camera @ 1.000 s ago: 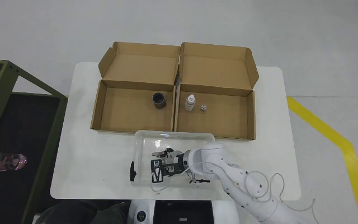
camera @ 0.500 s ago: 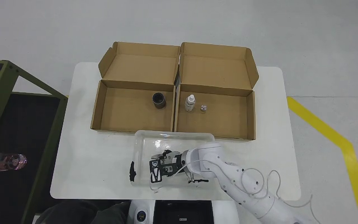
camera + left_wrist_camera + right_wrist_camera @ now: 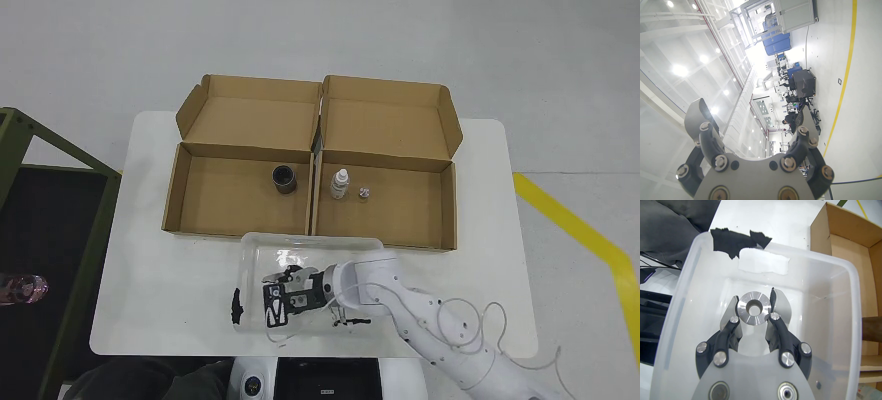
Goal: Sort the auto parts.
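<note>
A silver metal ring (image 3: 753, 310) with a centre hole sits between the fingers of my right gripper (image 3: 754, 298), which is shut on it inside the clear plastic bin (image 3: 687, 262). From above, the right gripper (image 3: 280, 301) is low in the left part of the bin (image 3: 310, 238). A dark cylinder (image 3: 284, 179) stands in the left cardboard box (image 3: 200, 200). A white bottle (image 3: 341, 184) and a small silver piece (image 3: 365, 191) lie in the right box (image 3: 420, 205). My left gripper (image 3: 751, 106) is open, holds nothing and points out across the hall.
Black tape (image 3: 734, 241) and a white label (image 3: 762, 262) are stuck on the bin's end wall. Both boxes stand behind the bin with lids folded back. White table (image 3: 150, 270) lies bare left of the bin. A green rack (image 3: 40, 200) stands off the table's left side.
The right gripper has shifted a little toward the left end of the bin, with the ring still between its fingers.
</note>
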Available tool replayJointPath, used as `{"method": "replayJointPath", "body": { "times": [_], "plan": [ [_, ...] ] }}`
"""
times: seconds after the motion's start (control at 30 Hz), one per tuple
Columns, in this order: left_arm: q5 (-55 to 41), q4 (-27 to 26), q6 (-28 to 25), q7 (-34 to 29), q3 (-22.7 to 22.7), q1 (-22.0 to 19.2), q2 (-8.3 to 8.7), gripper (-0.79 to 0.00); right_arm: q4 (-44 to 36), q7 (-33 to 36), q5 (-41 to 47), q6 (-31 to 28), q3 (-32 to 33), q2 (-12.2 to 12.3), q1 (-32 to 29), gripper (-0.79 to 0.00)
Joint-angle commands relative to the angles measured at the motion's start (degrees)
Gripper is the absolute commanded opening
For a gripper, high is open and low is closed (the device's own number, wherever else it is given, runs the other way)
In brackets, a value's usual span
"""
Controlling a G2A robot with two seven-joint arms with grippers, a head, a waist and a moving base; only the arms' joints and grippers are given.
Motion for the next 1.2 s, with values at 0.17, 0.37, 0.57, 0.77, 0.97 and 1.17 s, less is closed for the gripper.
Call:
{"method": "replayJointPath", "body": {
  "times": [0.17,0.37,0.57,0.77,0.97,1.17],
  "plan": [
    [0.0,0.0,0.0,0.0,0.0,0.0,0.0,0.0,-3.39,-0.58,1.65,-0.22,1.66,0.41,-0.07,-0.785],
    [0.0,0.0,0.0,0.0,0.0,0.0,0.0,0.0,-6.2,-0.52,2.68,-0.32,3.22,0.79,0.08,-0.785],
    [0.0,0.0,0.0,0.0,0.0,0.0,0.0,0.0,-8.42,-0.59,3.64,0.01,4.39,0.98,0.78,-0.785],
    [0.0,0.0,0.0,0.0,0.0,0.0,0.0,0.0,-9.59,-1.04,4.55,0.6,5.23,1.02,1.89,-0.785],
    [0.0,0.0,0.0,0.0,0.0,0.0,0.0,0.0,-9.44,-2.19,5.25,2.02,6.11,0.92,3.36,-0.785],
    [0.0,0.0,0.0,0.0,0.0,0.0,0.0,0.0,-9.01,-5.03,4.21,5.95,7.42,0.74,4.72,-0.785]
  ]
}}
